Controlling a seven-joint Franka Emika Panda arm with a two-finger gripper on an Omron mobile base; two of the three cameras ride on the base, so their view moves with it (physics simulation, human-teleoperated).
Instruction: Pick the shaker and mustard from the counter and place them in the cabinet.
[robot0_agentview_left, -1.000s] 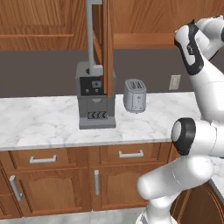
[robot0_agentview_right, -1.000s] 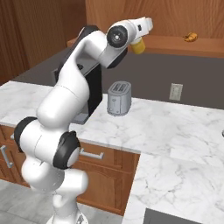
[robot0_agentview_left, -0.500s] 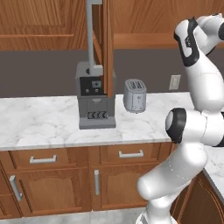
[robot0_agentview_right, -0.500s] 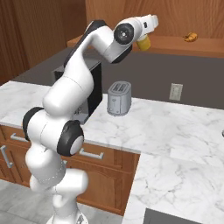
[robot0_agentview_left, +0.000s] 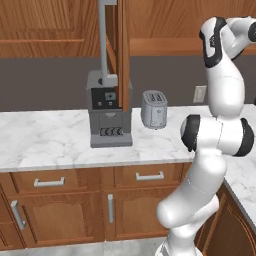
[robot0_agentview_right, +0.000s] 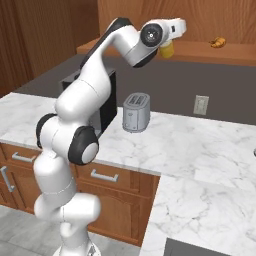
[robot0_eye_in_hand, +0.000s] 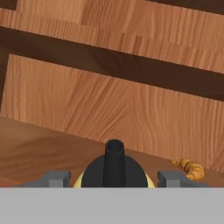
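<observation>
The arm is raised high toward the open cabinet (robot0_agentview_right: 220, 50), and the mustard (robot0_agentview_right: 167, 49) hangs at the end of it, just above and in front of the wooden shelf. In the hand view the bottle's dark nozzle cap rises squarely between the two fingertips (robot0_eye_in_hand: 56, 178) of the gripper (robot0_eye_in_hand: 114, 179), with a sliver of yellow shoulder below it on either side, so the jaws stand partly spread and look to be pinching the mustard across its body, though the contact itself is hidden at the bottom edge of that view. A small golden pastry (robot0_eye_in_hand: 190, 169) lies on the shelf off to one side, well apart from the bottle. Judged from this, the mustard's half of the task is near its end: the bottle is off the worktop (robot0_agentview_left: 45, 142) and at the cabinet, but it is not yet set down and let go. The shaker cannot be found with certainty in these pictures; on the worktop stand a coffee machine (robot0_agentview_left: 108, 112) and a silver toaster (robot0_agentview_left: 154, 109), so whether the shaker is already in the cabinet or yet to be fetched cannot be told.
</observation>
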